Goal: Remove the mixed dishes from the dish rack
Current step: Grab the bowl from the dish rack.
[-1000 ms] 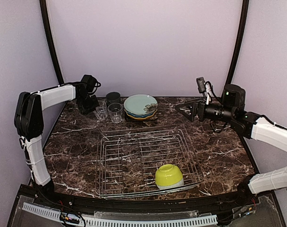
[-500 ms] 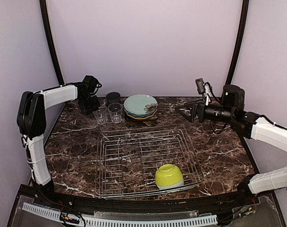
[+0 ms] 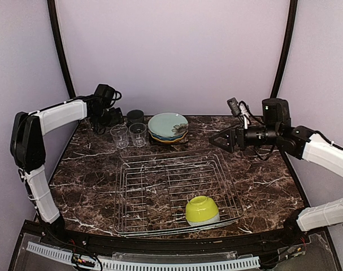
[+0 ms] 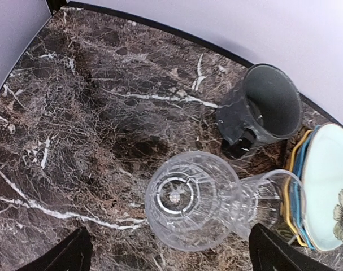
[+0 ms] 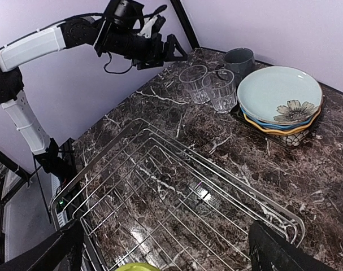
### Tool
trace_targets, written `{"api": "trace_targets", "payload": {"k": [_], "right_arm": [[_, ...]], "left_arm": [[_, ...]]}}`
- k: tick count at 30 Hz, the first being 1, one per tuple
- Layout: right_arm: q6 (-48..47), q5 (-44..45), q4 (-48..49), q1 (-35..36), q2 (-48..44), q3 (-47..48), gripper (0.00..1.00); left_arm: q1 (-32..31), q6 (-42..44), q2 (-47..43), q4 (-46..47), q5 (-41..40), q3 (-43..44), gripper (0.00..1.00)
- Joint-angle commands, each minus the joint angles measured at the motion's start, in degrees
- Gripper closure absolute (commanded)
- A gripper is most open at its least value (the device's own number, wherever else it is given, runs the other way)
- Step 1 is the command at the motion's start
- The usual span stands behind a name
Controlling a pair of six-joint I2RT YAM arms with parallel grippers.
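The silver wire dish rack [image 3: 124, 195] [image 5: 160, 186] fills the middle of the table. Only the lime-green bowl [image 3: 202, 209] [image 5: 138, 266] is in it, upside down at the front right. Behind the rack stand two clear glasses [image 3: 120, 135] [image 3: 138, 134], the dark grey mug [image 3: 135, 117] and the stacked plates [image 3: 168, 126], pale teal on top. My left gripper [image 3: 116, 118] [image 4: 171, 249] is open just above the left glass [image 4: 191, 197], apart from it. My right gripper [image 3: 219, 139] [image 5: 168, 248] hovers open over the rack's back right corner, empty.
The mug [image 4: 267, 110] stands against the back wall, with the second glass [image 4: 267, 200] in front of it and the plates [image 4: 329, 186] right of it. Bare marble lies left of the glasses and right of the rack. Black frame posts rise at both back corners.
My left gripper has opened, let go of the left glass and lifted back from it. The right gripper has shifted slightly towards the rack.
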Motion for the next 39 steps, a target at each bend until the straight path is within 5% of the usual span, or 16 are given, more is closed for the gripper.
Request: {"api": "trace_targets", "payload": {"k": [1, 16, 26, 39], "right_arm": [[-4.4, 0.68, -10.23, 3.8, 1.21, 5.32, 0.01], [-9.42, 9.39, -36.47, 17.33, 9.61, 12.53, 0.01], [-10.7, 9.7, -41.34, 21.6, 11.95, 9.12, 0.01], [-17.49, 27.34, -40.88, 32.43, 14.61, 10.67, 0.01]], "left_arm": [[-3.88, 6.9, -8.98, 6.13, -6.51, -4.57, 0.01], [-8.04, 9.97, -16.91, 11.3, -8.96, -11.48, 0.01], [-8.41, 10.74, -17.22, 12.74, -8.41, -12.21, 0.01], [-8.41, 11.13, -17.18, 14.39, -7.48, -13.22, 0.01]]}}
